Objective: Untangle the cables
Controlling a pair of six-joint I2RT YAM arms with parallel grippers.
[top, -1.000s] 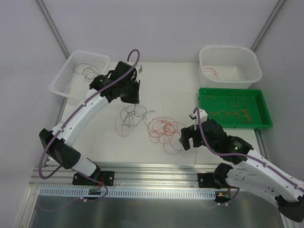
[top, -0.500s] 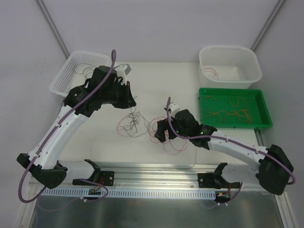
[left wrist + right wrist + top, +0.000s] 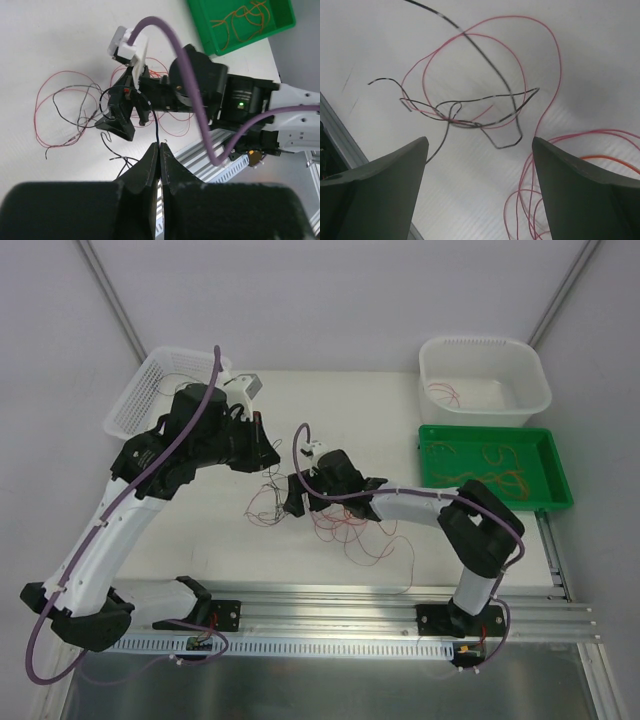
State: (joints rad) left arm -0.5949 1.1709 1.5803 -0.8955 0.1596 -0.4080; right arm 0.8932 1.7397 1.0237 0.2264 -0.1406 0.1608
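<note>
Lying in a loose tangle near the middle of the table (image 3: 360, 410), the cables (image 3: 345, 525) spread as red loops toward the near edge, with dark strands at their left. The left gripper (image 3: 159, 146) is up off the table with its fingers pressed together on a black strand (image 3: 156, 125). The strand runs thin from the fingertips and curls away toward the tangle below. From above, this gripper sits over the tangle's far-left side.

The right gripper (image 3: 293, 498) is low at the left part of the tangle, its arm stretched across the red loops. Its wrist view shows the jaws spread wide, with crossed black and red wires lying on the table in the gap and an orange wire (image 3: 600, 159) off to one side.

A white basket (image 3: 125, 415) at the far left holds dark wires. A white tub (image 3: 530, 365) at the far right holds a red one. A green tray (image 3: 480, 430) just in front of the tub holds orange ones.
</note>
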